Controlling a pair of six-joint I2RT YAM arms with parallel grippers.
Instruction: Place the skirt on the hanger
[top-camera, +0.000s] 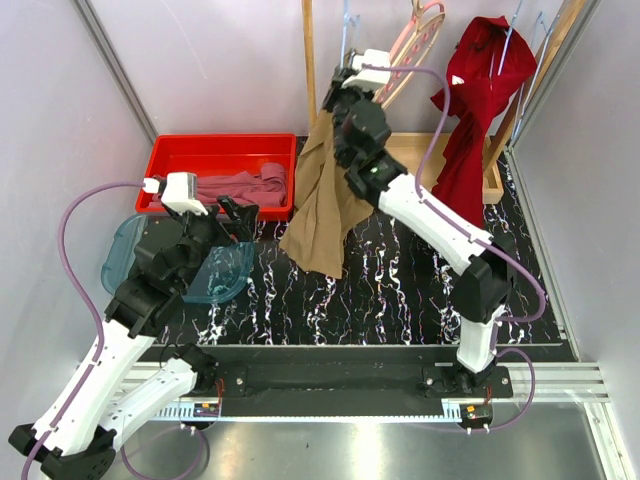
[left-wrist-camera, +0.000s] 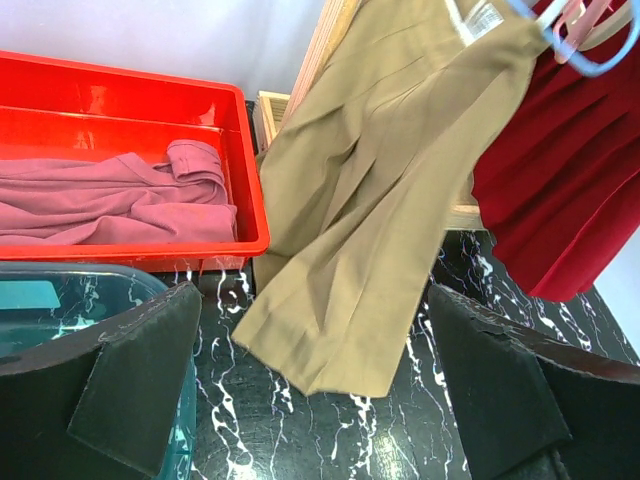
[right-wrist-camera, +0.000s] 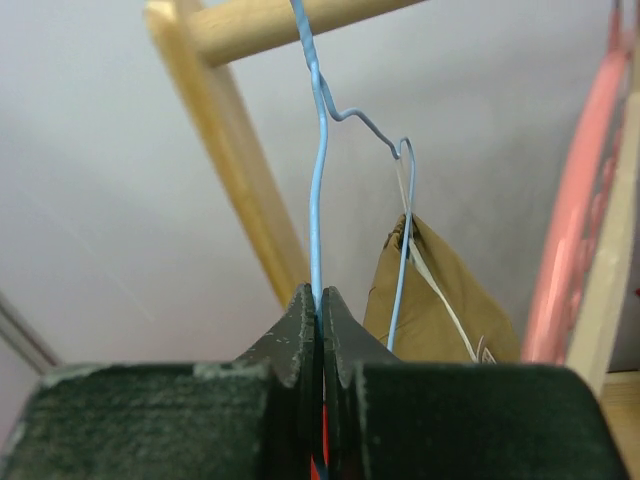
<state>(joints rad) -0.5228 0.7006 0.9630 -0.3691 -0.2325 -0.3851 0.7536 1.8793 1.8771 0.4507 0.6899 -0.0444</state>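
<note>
Pale lilac walls close the cell around a black marbled table (top-camera: 400, 290), and a wooden rail (right-wrist-camera: 290, 20) crosses the upper part of the right wrist view. The right gripper (right-wrist-camera: 320, 310) has its two fingers pressed together on the thin blue wire of the hanger (right-wrist-camera: 318, 180). From the fingers this wire runs straight up toward the rail, so its long axis is almost vertical. Whether the hook already sits over the rail, I cannot tell. The skirt (top-camera: 322, 205) is on the hanger and hangs down from it in the upper centre of the top view, waist up, with the hem low near the table. The left gripper (top-camera: 238, 213) is at the middle left with its fingers wide apart, holding nothing, near the red bin (top-camera: 165, 150). The right arm is clearly the nearer one, so I judge that the coming move belongs to it.
</note>
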